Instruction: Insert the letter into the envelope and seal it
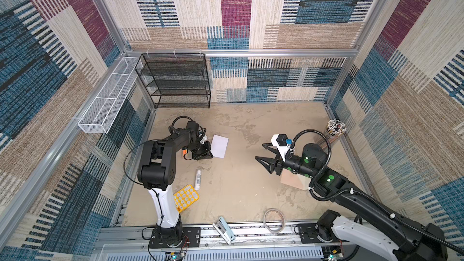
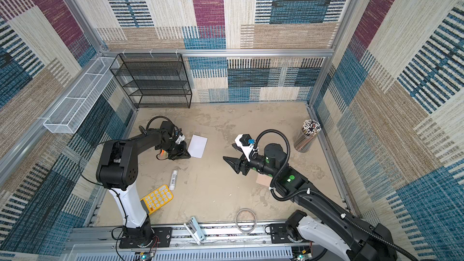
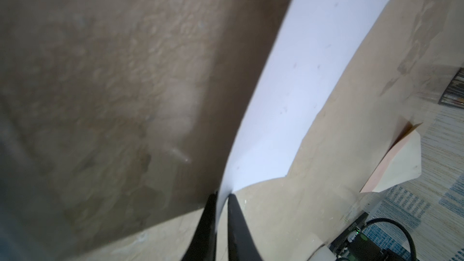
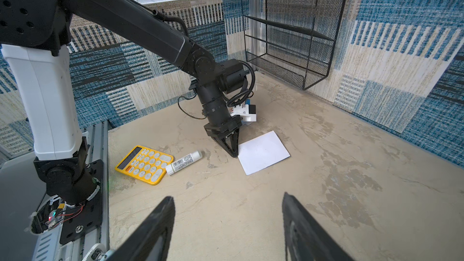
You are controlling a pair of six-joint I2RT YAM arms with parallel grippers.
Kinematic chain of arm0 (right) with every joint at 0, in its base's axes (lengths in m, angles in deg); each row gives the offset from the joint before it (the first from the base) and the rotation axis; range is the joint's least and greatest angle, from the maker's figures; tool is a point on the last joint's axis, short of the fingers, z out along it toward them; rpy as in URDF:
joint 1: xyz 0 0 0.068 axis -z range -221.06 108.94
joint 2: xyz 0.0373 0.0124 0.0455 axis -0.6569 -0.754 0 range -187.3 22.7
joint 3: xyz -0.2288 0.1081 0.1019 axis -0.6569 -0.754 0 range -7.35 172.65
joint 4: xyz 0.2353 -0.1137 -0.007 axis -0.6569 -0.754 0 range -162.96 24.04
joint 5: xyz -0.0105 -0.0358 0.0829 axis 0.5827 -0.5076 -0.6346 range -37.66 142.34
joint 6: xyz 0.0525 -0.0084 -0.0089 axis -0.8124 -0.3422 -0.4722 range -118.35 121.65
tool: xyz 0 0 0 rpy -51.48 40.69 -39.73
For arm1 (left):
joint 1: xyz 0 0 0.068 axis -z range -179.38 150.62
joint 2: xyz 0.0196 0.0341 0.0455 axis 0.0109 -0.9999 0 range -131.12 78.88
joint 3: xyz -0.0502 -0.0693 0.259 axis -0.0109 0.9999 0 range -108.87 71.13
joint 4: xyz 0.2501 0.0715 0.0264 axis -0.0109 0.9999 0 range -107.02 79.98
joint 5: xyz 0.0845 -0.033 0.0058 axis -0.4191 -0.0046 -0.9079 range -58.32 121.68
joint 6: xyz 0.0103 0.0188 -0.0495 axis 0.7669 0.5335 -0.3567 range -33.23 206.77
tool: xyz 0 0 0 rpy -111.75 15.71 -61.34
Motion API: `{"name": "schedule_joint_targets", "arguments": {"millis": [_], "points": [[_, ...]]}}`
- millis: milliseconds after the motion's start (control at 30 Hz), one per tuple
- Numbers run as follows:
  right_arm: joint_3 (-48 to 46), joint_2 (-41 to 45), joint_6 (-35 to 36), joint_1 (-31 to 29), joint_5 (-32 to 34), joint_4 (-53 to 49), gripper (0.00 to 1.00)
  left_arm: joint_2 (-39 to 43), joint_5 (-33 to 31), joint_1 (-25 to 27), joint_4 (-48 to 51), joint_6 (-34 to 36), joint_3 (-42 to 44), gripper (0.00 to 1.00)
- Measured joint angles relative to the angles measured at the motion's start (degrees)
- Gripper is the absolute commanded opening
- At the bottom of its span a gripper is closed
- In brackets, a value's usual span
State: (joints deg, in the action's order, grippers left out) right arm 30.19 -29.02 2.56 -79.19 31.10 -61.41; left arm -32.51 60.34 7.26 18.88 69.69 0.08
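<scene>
Presently, the step in hand is judged to be the pick-up of the letter; nothing has been put into the envelope.

Left end effector (image 3: 224,194): set down at one edge of the letter (image 3: 301,84). The paper's edge is seen between the two black fingers (image 3: 237,222), which stand only narrowly apart. Whether the sheet is pinched or merely straddled cannot be told. Right at the tips the sheet is curled up off the surface (image 3: 313,209); farther from them it is laid flat, plain white face up. No border or ruling can be made out.

Right end effector (image 4: 228,197): released, jaws spread wide with nothing between them, held above the surface and pointed toward the letter, well apart from it.

Envelope (image 3: 399,166): found far beyond the letter from the left end effector, and just behind the right end effector, partly covered by that arm's wrist in both top views. Its cream flap (image 3: 401,164) appears to be folded open.

Next move, as judged: a firm clench on the paper's edge is to be confirmed before any lift, since a thin sheet lying flat is easily lost. The sheet is then to be carried across to the envelope without creasing. The right end effector will probably be needed to pin the envelope or hold its mouth open.
</scene>
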Motion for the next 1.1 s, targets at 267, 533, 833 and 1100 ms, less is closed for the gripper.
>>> {"name": "schedule_joint_targets", "arguments": {"millis": [267, 533, 833, 1100], "points": [[0.00, -0.02, 0.09, 0.00, 0.28, -0.02, 0.72, 1.11, 0.61, -0.07, -0.52, -1.64, 0.24, 0.52], [0.44, -0.31, 0.76, 0.00, 0.28, -0.15, 0.72, 3.74, 0.13, -0.09, -0.02, -2.03, 0.00, 0.59], [0.66, -0.28, 0.70, 0.00, 0.33, -0.17, 0.72, 11.76, -0.28, -0.09, 1.64, -2.01, -0.42, 0.56], [4.15, -2.16, -4.07, 0.00, 3.69, -2.84, 0.72, 22.73, -1.97, -0.09, 2.03, -2.03, 1.05, 0.48]]}}
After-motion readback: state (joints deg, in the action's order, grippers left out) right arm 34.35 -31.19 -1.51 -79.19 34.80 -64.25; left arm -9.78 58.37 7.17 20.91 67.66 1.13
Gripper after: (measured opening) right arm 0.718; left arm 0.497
